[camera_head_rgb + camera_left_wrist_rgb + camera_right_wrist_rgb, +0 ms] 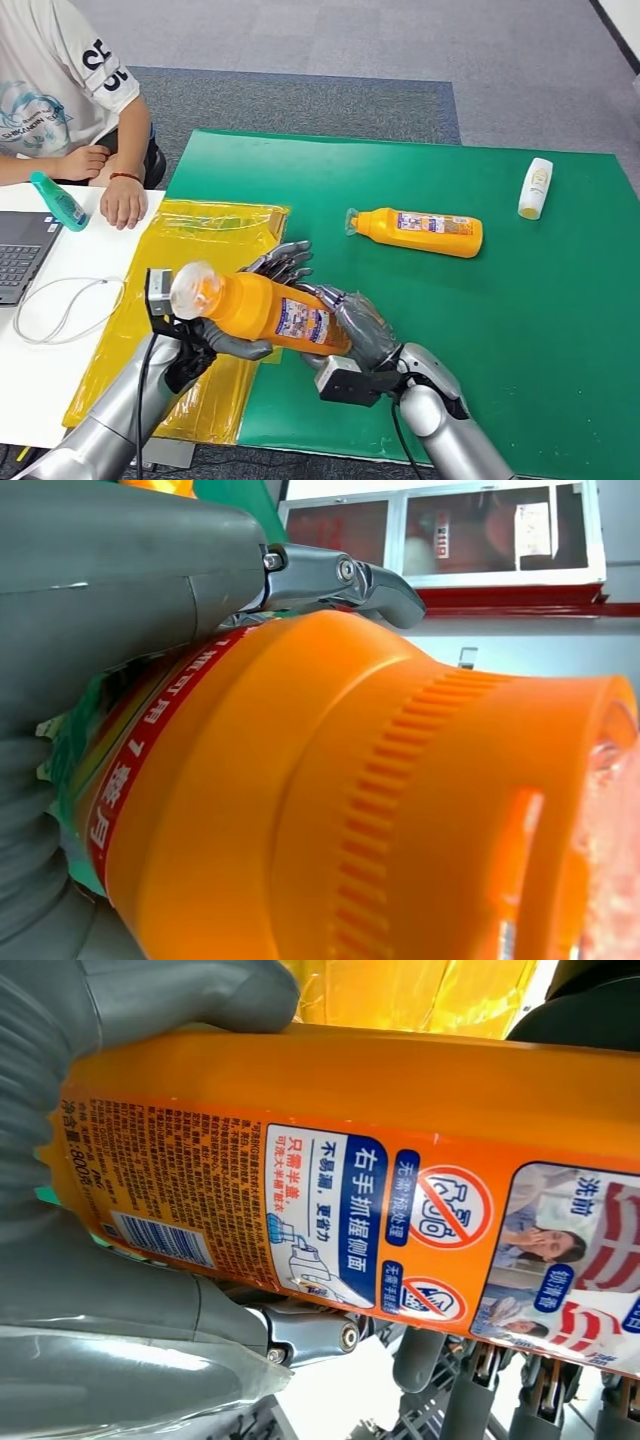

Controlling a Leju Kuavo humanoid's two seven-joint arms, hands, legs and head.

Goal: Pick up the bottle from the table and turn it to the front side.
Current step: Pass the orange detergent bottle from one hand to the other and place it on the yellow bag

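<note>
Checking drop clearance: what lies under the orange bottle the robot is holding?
Under the held orange plastic bottle lie the yellow plastic bag and green table mat. The bottle, left robot hand and right robot hand cover the patch directly below.

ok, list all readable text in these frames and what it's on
"右手抓握侧面", "800g": label of the held bottle, right wrist view.
"不易漏, 更省力": same label.
"洗前": same label.
Fine print beside the barcode: too small.
Second bottle label: blurred.
"S" fragments: person's sleeve, cut off.

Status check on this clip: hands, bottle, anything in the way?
Left hand is open and right hand grips the orange bottle, lifted off the green mat. Second orange bottle lies beyond, apart. Nothing blocking.
</note>
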